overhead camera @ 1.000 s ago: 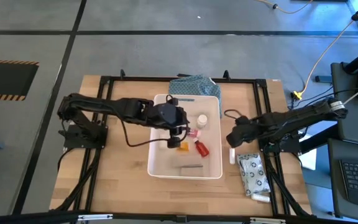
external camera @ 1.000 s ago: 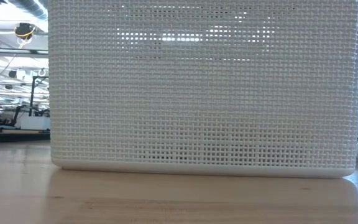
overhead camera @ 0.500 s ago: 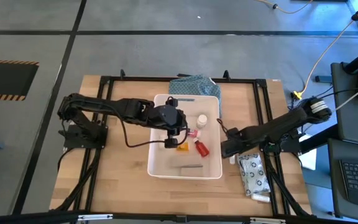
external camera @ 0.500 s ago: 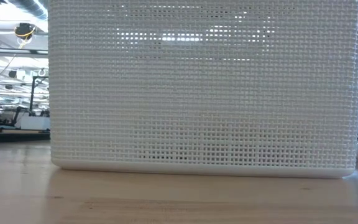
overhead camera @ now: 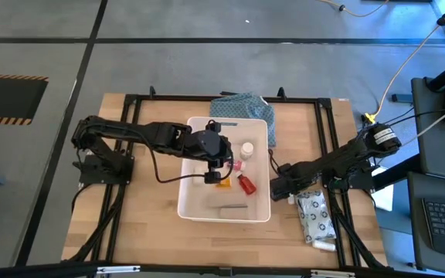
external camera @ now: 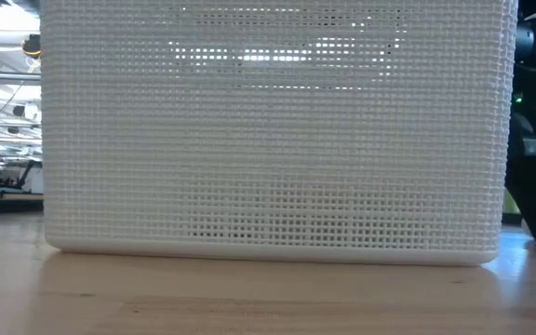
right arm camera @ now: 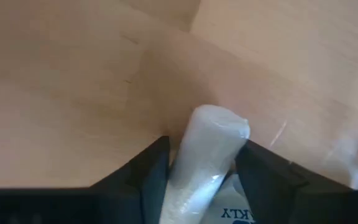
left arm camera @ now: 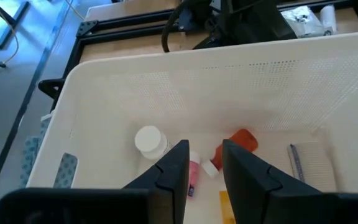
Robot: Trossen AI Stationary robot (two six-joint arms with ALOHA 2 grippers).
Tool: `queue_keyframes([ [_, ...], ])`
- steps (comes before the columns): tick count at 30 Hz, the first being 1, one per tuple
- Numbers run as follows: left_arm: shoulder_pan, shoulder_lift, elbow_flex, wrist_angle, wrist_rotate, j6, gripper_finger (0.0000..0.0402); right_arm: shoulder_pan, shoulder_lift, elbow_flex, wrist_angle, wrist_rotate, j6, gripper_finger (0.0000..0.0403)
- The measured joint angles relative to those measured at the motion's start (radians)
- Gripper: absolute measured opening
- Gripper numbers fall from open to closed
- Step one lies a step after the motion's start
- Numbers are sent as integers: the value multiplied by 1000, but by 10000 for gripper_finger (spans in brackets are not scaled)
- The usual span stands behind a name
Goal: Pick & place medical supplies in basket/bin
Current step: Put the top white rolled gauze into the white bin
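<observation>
1. Right gripper (right arm camera: 197, 163): fingers sit on either side of a white wrapped roll (right arm camera: 207, 155) lying on the bare table (overhead camera: 145, 177). They have narrowed over the last second and are still closing around it. The roll is not yet lifted.

2. Where this happens: in the high view the right gripper (overhead camera: 279, 188) is down at the table just beside the tub's (overhead camera: 185, 202) right wall, touching or nearly so. A second ago it stood further right, clear of the wall.

3. Side effect: the tub has shifted left and slightly up-table compared with a second ago. Judged cause: the right arm nudged it while reaching in. The low view agrees; the mesh wall (external camera: 268, 140) has slid left and a dark part of the arm now shows at its right.

4. Left gripper (left arm camera: 202, 163): hangs over the tub interior, fingers a narrow gap apart, nothing between them. Little change.

5. In the tub: white bottle (left arm camera: 149, 140), red bottle (left arm camera: 241, 140), a pink-labelled item (left arm camera: 193, 174), an orange item (overhead camera: 225, 182), a flat grey piece (overhead camera: 234, 207).

6. Outside the tub: patterned pouch (overhead camera: 313, 215) near the right edge, a small white tube (overhead camera: 324, 245) below it. Cloth (overhead camera: 242, 106) lies behind the tub.

7. Judgement: the roll is not yet secured; once it is, lifting over the right wall comes next. Two items remain afterwards.
</observation>
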Motion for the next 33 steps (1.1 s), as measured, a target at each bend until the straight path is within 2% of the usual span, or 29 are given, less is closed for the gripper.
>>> queue_keyframes([
  [9, 0, 0, 0, 0, -20, 0, 86, 0, -2, 0, -24, -3, -133, 77],
  [12, 0, 0, 0, 0, -48, 0, 86, -1, -17, 13, -88, -16, -146, 62],
  [16, 0, 0, 0, 0, -75, 0, 83, -1, -71, 54, -229, -8, -160, 63],
  [20, 0, 0, 0, -13, -78, -1, 82, -2, -142, 103, -398, 70, -159, 75],
  [23, 0, -3, 0, -64, -129, -8, 81, -2, -209, 139, -481, 134, -146, 76],
  [28, 0, -47, 0, -228, -285, -114, 74, -2, -330, 193, -490, 277, -145, 69],
  [33, -1, -124, 0, -313, -357, -185, 67, -2, -417, 234, -476, 422, -207, 70],
])
